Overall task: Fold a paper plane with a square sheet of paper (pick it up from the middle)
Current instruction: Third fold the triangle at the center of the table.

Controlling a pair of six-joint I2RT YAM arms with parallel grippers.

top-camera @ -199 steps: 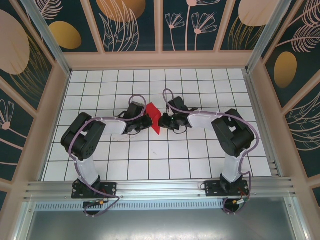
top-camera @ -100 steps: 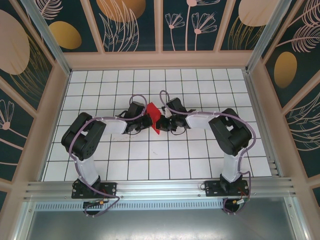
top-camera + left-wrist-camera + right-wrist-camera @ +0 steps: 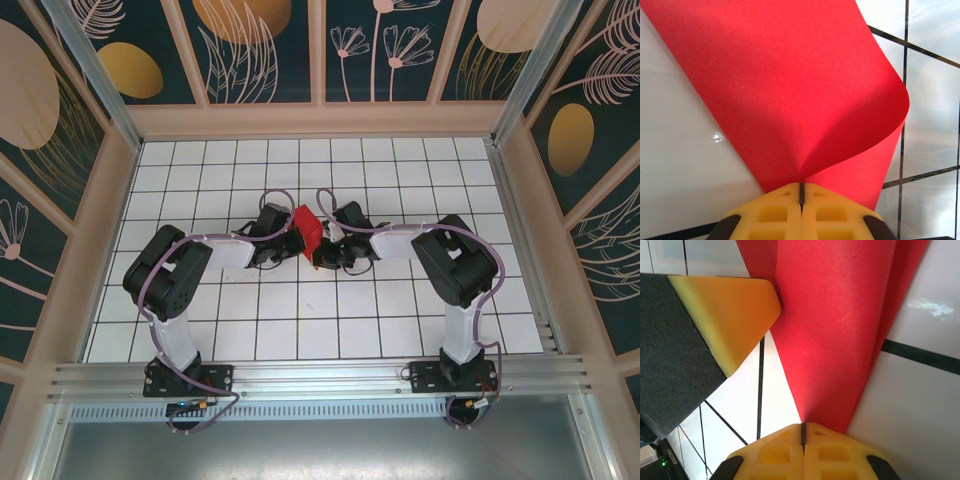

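At the left hand [image 3: 801,192], the pinched edge of the red sheet of paper [image 3: 805,90] lay hidden between the closed yellow pads [image 3: 775,212] — and its top ran off the frame. At the right hand [image 3: 802,429] the sheet was cut off likewise. From above, its creases were too small to tell, and both hands covered its lower part.

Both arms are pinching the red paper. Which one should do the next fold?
Probably right: the right gripper pinches a narrow end of the red paper, easy to swing over, while the left gripper anchors the wide curled part.
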